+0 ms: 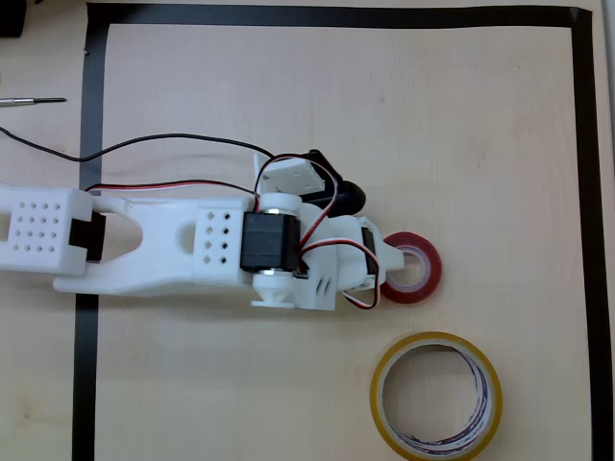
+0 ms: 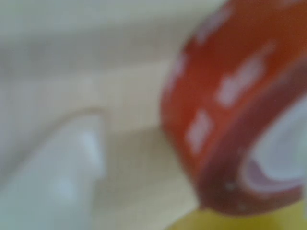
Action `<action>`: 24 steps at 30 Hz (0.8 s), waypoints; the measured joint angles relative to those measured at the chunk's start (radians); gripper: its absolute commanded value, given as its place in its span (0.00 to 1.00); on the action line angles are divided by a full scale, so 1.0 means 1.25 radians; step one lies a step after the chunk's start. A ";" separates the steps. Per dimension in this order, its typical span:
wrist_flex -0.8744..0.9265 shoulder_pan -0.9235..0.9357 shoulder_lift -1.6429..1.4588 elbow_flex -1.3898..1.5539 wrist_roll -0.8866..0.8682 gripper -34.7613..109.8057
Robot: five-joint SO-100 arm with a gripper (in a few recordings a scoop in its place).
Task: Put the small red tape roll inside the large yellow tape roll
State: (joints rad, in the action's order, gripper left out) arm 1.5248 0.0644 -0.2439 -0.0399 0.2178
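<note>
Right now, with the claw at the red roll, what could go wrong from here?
1. In the overhead view the claw covers the small red tape roll's left edge; it has no hold yet, so the roll may slip or be nudged away.
2. The large yellow tape roll lies close below; a low carry could clip its wall and shove it.
3. The wrist view is blurred, so fine alignment is hard to judge.

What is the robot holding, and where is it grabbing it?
Nothing yet; the jaws are still closing on the small glossy red tape roll, by its left wall, one white finger inside the hole.
</note>
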 measured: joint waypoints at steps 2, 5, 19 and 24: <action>0.005 0.000 -0.009 0.015 0.007 0.33; 0.017 -0.002 -0.013 0.022 0.015 0.32; 0.113 0.002 -0.017 0.007 0.039 0.24; 0.166 0.010 0.038 -0.110 0.039 0.24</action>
State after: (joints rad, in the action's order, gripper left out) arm 1.7319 0.0767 -0.1963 -0.1779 0.2669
